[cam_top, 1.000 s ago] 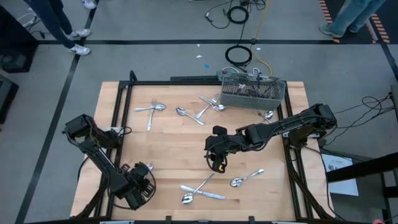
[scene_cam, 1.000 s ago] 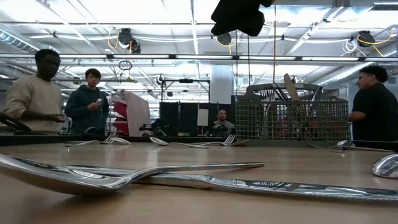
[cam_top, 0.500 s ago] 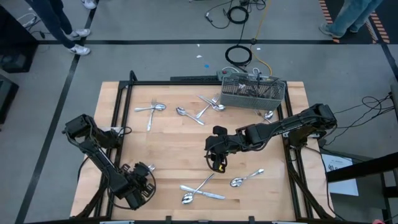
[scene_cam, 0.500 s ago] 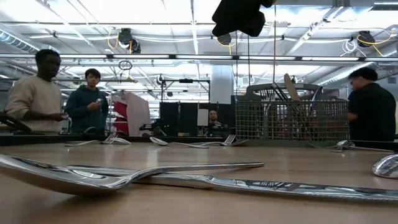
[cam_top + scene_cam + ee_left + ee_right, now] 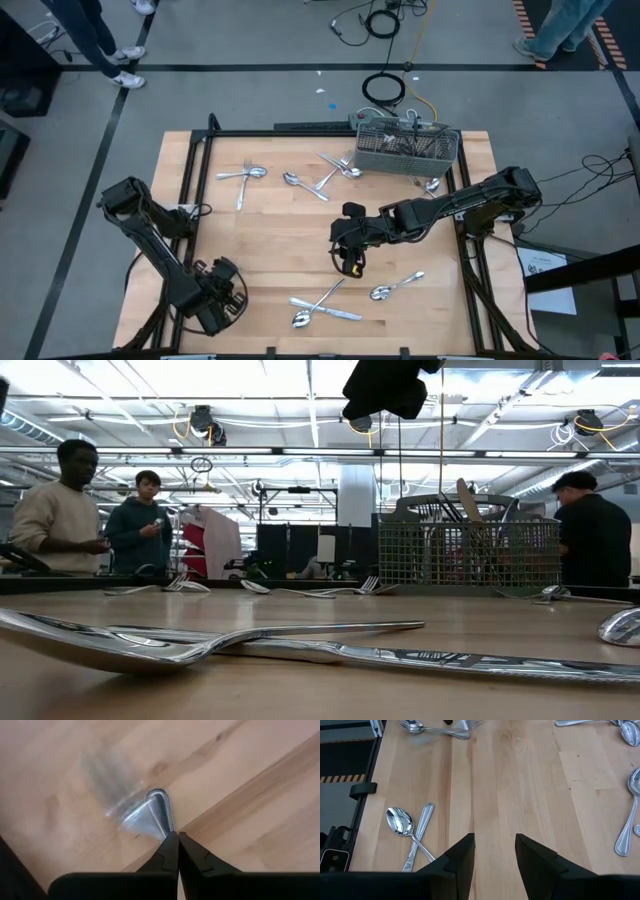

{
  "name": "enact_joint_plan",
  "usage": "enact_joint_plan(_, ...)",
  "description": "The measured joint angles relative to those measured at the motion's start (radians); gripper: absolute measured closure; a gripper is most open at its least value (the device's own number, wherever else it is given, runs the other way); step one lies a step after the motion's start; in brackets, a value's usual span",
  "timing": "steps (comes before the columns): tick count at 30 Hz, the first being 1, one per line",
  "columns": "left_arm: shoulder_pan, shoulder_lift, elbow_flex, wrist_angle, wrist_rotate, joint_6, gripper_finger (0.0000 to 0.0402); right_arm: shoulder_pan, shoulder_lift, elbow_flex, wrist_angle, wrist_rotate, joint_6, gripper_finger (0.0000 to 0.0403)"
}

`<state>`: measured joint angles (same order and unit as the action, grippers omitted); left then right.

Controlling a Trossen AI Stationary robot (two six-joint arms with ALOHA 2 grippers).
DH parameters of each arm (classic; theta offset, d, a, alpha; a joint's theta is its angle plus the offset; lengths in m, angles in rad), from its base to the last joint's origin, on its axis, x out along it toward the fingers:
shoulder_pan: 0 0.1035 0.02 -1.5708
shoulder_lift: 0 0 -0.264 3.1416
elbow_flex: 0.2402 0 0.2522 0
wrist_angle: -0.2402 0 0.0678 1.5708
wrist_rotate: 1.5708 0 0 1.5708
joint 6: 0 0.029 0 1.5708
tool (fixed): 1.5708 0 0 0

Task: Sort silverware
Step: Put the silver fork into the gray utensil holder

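While your left gripper (image 5: 174, 851) sits low at the near-left corner of the desk (image 5: 270, 230), its fingers (image 5: 192, 859) are pressed tight together with only a hairline between the tips. Just ahead of those tips lies the rounded end of 1 silver handle (image 5: 159, 810), sharp against the blurred silverware beyond it. The tips pinch it near its end; judge it a thin, slippery hold at best, taken at the end and the piece is now lifted off the wood.

Your right gripper (image 5: 493, 851) hangs above the middle of the desk, fingers (image 5: 536, 857) moderately apart and holding nothing. Bare wood lies between them; a crossed spoon and handle (image 5: 411, 836) lie off to 1 side, well clear. It appears parked there to leave room for the left arm.

Remaining silverware lies scattered: a crossed group (image 5: 322, 304) beside the left fingers, 1 spoon (image 5: 396, 287) near the right arm, others (image 5: 290, 177) further back. The wire basket (image 5: 405, 147) at the far edge already carries several pieces, so sorting is only partly done.
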<state>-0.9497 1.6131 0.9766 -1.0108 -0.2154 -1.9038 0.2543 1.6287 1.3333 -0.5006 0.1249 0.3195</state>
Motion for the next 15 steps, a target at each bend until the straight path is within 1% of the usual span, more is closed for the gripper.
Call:
enact_joint_plan(2, 0.0, -0.036, 0.004, -0.005, -0.035, 0.002, 0.0396, 0.0, 0.0, 0.0, 0.0, -0.005, 0.0, 0.0271)
enact_joint_plan(6, 0.0, -0.113, 0.004, -0.006, -0.152, 0.0, 0.0396, -0.013, 0.0, 0.0, 0.009, -0.074, -0.007, 0.027)
enact_joint_plan(8, 0.002, -0.146, 0.004, -0.014, -0.191, -0.002, 0.0396, -0.021, 0.0, 0.0, 0.011, -0.08, -0.007, 0.027)
enact_joint_plan(11, 0.002, -0.175, 0.004, -0.004, -0.198, 0.021, 0.0396, -0.03, 0.0, 0.0, 0.01, -0.08, 0.002, 0.0271)
enact_joint_plan(13, -0.005, -0.176, 0.004, 0.038, -0.185, 0.126, 0.0396, -0.032, 0.0, 0.0, 0.011, -0.082, 0.005, 0.0271)
enact_joint_plan(15, -0.008, -0.163, 0.004, 0.071, -0.144, 0.255, 0.0393, -0.032, 0.0, 0.0, 0.01, -0.092, 0.005, 0.0271)
